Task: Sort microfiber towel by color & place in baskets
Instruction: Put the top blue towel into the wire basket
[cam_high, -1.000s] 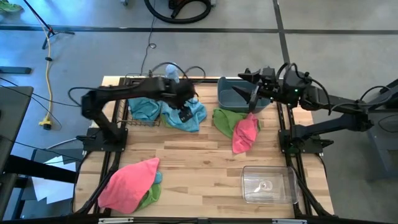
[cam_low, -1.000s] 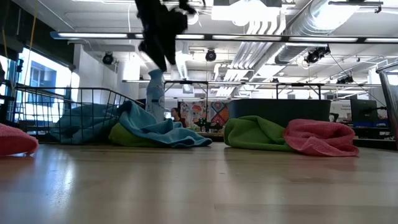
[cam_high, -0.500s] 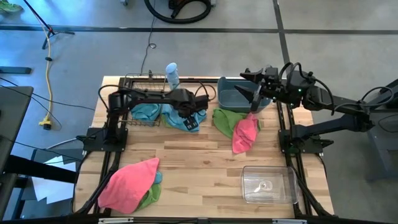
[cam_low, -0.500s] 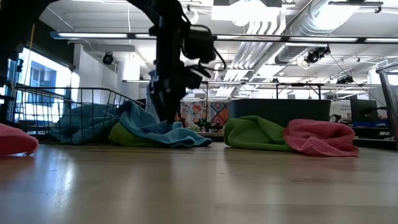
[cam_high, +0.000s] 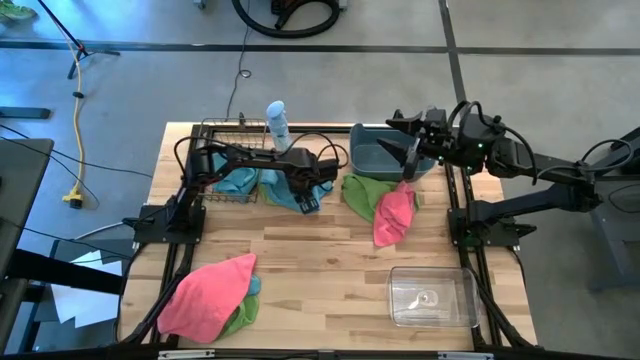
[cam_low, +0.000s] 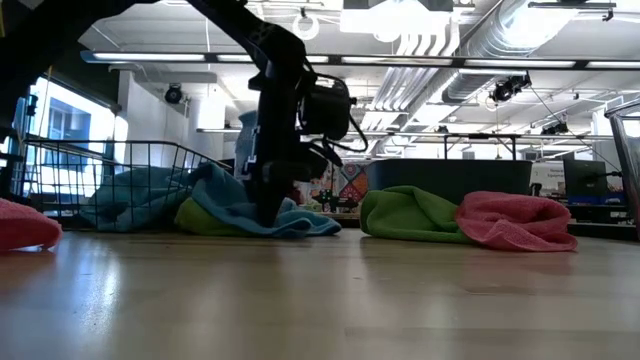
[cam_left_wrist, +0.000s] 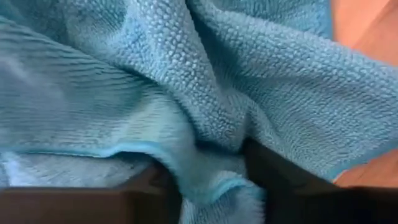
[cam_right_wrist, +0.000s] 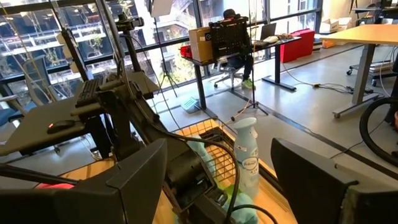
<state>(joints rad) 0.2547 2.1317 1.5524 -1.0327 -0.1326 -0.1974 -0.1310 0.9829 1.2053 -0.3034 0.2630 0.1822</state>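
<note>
The left gripper (cam_high: 306, 196) pinches a light blue towel (cam_high: 285, 190) fold; a shallow grip may slip when lifted

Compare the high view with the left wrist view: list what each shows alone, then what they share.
High view only: the clear bin, the slate-blue tub, the black wire basket, the right gripper open over the tub.
Left wrist view only: the towel's weave, a fold bunched between the left gripper's fingers.
Both: the light blue towel under the left gripper.

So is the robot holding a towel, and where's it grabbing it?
Yes: the left gripper pinches a bunched fold of the light blue towel between its fingers. The right gripper holds nothing.
</note>
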